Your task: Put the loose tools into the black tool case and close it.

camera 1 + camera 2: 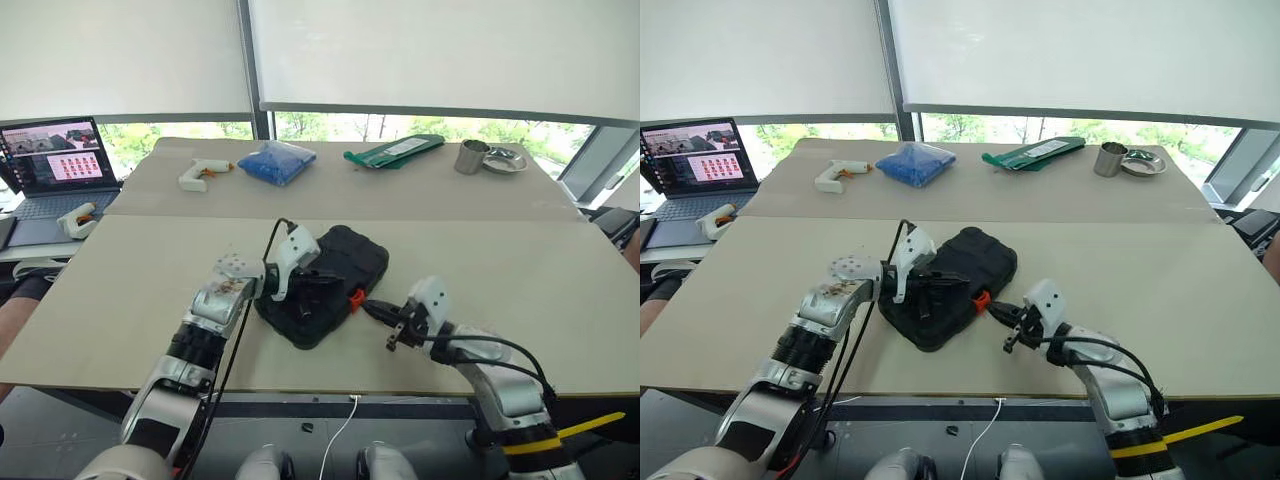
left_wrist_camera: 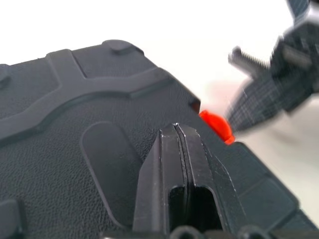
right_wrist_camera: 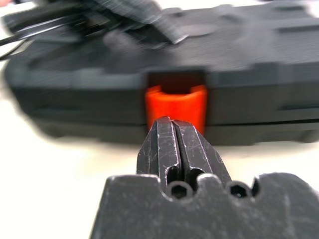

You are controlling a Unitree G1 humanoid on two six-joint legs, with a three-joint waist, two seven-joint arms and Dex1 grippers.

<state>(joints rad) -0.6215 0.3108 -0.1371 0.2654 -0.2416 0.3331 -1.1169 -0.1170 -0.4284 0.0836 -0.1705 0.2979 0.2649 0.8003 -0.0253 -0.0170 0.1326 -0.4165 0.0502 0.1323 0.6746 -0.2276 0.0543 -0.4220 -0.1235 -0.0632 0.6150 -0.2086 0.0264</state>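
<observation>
With its lid down, the black tool case point(image 1: 325, 283) lies mid-worktop point(image 1: 120, 300). Left pincer point(image 2: 177, 137) rests clenched on the lid; right pincer point(image 3: 173, 130), also clenched, noses the orange latch point(image 3: 175, 107).

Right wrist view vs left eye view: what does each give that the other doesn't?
Right wrist view: a close look at the orange latch from the front, in its notch on the case's edge, with the shut right gripper pointed straight at it.

Left eye view: the wider table, with the laptop, white glue gun, blue bag, green pouch and metal cup.

Both: the closed black tool case, the latch, and the shut left gripper over the lid.
</observation>
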